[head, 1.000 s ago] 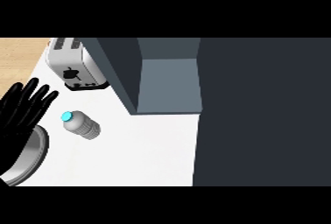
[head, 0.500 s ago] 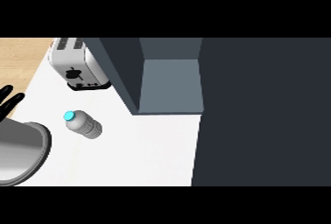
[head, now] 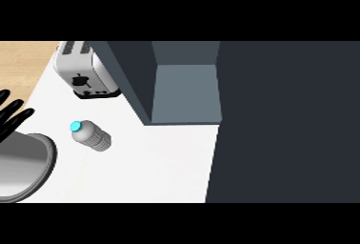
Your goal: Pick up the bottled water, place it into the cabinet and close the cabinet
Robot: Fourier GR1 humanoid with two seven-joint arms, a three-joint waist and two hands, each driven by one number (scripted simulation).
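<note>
Looking steeply down on a white tabletop (head: 155, 167). Bottled water (head: 91, 137) standing upright on the tabletop, blue cap toward upper left, clear ribbed body toward lower right, apart from everything else. Left robot hand (head: 13, 119) at the far left edge, black fingers straight and spread, pointing up and to the right, holding nothing; well short of the bottled water, not touching it. Grey rimmed object (head: 21, 167) below that hand, filling the lower-left corner, rounded end close to the bottle's left side but apart from it. Right robot hand nowhere visible. Toaster (head: 85, 71) at upper left of the tabletop, silver with a dark front panel, standing just beside the cabinet's near corner. Cabinet (head: 184, 90) up and to the right of the bottled water, open, grey-blue interior visible with dark walls round it; nothing seen inside. Broad dark panel (head: 288, 124) covering the right side of the view, edge running down from the cabinet opening; cannot tell whether door or cabinet side. Strip of wooden floor (head: 25, 62) at upper left, beyond the tabletop's edge. Bottled water outside the cabinet, between the grey rimmed object and the cabinet's lower left corner.
</note>
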